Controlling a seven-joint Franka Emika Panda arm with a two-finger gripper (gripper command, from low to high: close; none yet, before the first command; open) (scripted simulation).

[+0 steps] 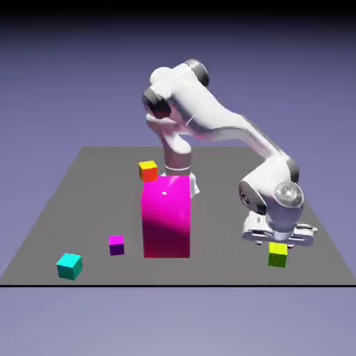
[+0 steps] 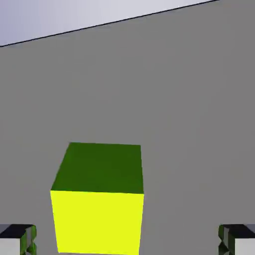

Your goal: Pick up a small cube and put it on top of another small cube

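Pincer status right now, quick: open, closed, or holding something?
Pincer: open, holding nothing. Its fingertips stand wide apart on either side of the lime cube, with a gap on each side, not touching it.

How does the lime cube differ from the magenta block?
The lime cube is small; the magenta block is far taller and wider. The lime cube sits under the gripper, between its open fingers in the hand view; the magenta block stands apart, mid-table. Both rest upright on the grey table.
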